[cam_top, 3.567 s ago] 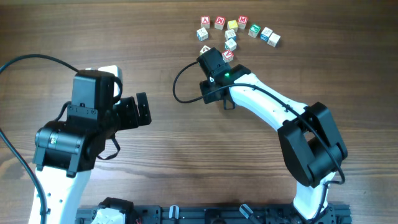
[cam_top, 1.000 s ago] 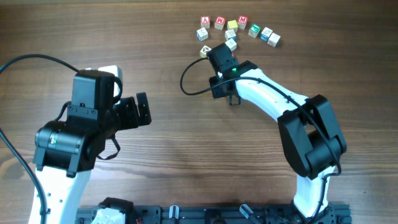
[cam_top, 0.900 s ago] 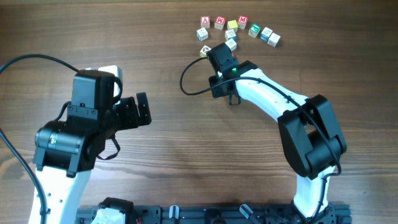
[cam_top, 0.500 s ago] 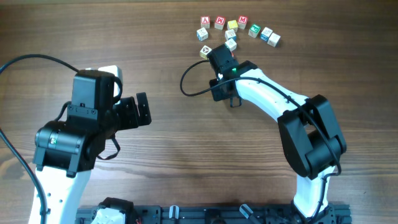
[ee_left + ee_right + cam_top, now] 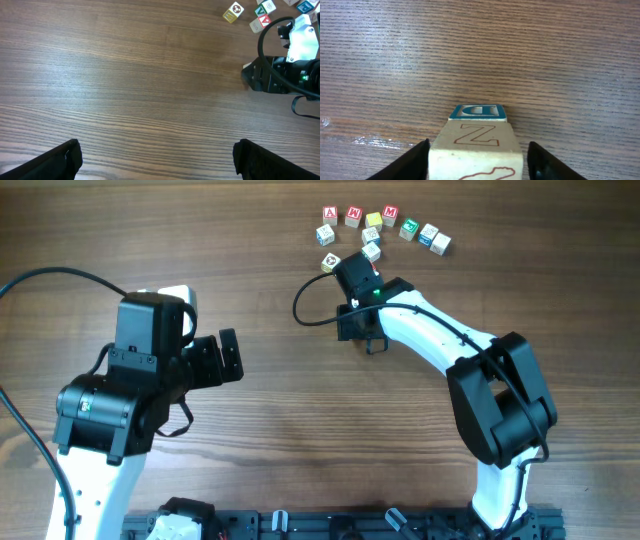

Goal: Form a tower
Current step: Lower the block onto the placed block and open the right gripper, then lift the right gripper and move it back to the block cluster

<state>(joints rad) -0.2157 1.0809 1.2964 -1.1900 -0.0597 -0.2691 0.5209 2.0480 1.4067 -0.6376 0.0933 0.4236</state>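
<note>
Wood-grain table [image 5: 300,450], viewed from overhead: the right arm [image 5: 430,330], rooted at 5 o'clock, reaches toward 12 o'clock, where its black head hides the tower from the fixed camera. The wrist camera shows the right gripper [image 5: 477,147] straddling the tower [image 5: 479,136] — its upper cube is pale, with a red-outlined Z on the face turned to the lens and part of a red outline drawing nearer the bottom edge. The dark fingers [image 5: 412,165] stand parted on either side of that cube. A thin strip of table shows at the 3 o'clock side, while at 9 o'clock finger and cube look all but touching, so the hand reads as let go, not clamped. A blue-bordered D face [image 5: 479,112] peeks out just past the cube's far edge, at 12 o'clock. Whether it belongs to the cube underneath or to one behind cannot be told. In the overhead view, loose letter cubes [image 5: 390,215] lie in a ragged arc from 12 to 2 o'clock of the gripper head. A whitish cube [image 5: 371,251] sits just beside the head at 1 o'clock and a yellow-sided cube [image 5: 330,263] at 10 o'clock. A black cable [image 5: 297,308] loops out at 8 o'clock. Well apart, at 8 o'clock on the table, the left gripper [image 5: 156,147] hangs spread wide — only bare wood lies between its fingertips.
</note>
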